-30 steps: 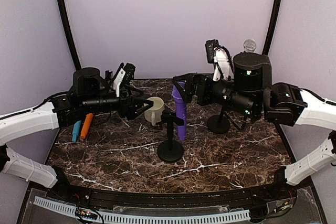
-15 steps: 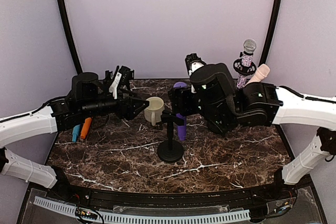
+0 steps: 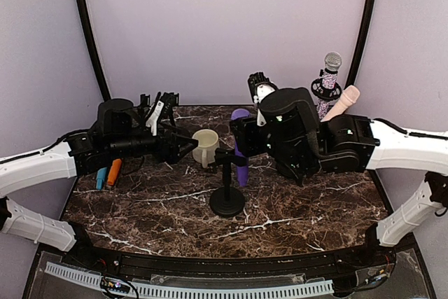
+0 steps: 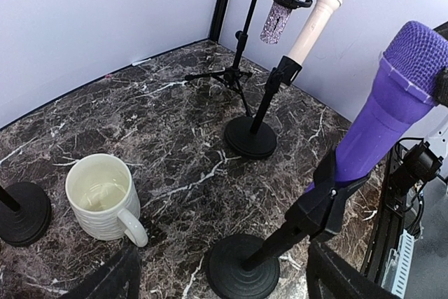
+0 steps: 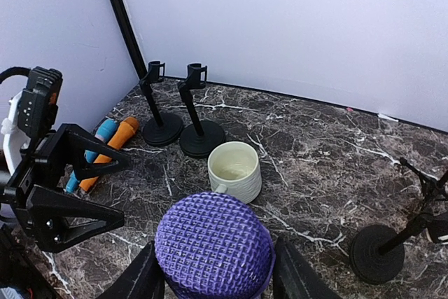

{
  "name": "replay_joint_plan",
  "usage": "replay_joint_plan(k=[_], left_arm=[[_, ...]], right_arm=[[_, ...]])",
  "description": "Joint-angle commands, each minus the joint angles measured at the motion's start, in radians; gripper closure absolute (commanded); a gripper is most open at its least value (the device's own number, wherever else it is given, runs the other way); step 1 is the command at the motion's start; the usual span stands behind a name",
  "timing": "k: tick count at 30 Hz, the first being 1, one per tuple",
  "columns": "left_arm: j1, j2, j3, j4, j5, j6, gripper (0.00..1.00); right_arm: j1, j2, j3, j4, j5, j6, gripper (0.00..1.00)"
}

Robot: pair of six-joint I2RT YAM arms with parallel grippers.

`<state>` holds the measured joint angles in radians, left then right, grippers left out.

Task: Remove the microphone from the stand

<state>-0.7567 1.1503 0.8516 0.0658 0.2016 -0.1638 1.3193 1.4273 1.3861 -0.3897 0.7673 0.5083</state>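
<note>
The purple microphone [image 3: 240, 146] stands tilted in the clip of a black round-based stand [image 3: 227, 202] at the table's middle. In the left wrist view the microphone [image 4: 381, 117] rises to the right out of that stand [image 4: 241, 267]. My right gripper [image 3: 242, 136] comes in from the right at the microphone's upper part. In the right wrist view its two dark fingers press against both sides of the mesh head [image 5: 213, 246]. My left gripper [image 3: 189, 146] hovers open left of the stand, its fingers wide apart [image 4: 220, 281] with nothing between them.
A cream mug [image 3: 205, 146] sits just left of the stand. Blue [image 3: 103, 173] and orange [image 3: 115, 167] microphones lie at the left edge. Two empty stands [image 5: 161, 127] [image 5: 201, 138] are behind the mug. A glittery microphone [image 3: 330, 78] and a beige one [image 3: 344, 101] stand at back right.
My right arm lowered slightly at the purple microphone, and its jaws narrowed onto the head. The left arm barely moved.
</note>
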Motion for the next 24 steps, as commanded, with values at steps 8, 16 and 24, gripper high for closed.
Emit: replay_joint_plan(k=[8, 16, 24], left_arm=[[-0.051, 0.064, 0.064, -0.048, 0.21, 0.134, 0.16], [-0.143, 0.106, 0.093, -0.016, 0.217, 0.144, 0.13], [-0.181, 0.155, 0.099, -0.041, 0.105, 0.156, 0.12]], right_arm=[[-0.11, -0.175, -0.171, 0.277, -0.392, -0.186, 0.57], [-0.137, -0.191, -0.165, 0.263, -0.466, -0.234, 0.58], [-0.137, -0.191, -0.179, 0.277, -0.493, -0.238, 0.58]])
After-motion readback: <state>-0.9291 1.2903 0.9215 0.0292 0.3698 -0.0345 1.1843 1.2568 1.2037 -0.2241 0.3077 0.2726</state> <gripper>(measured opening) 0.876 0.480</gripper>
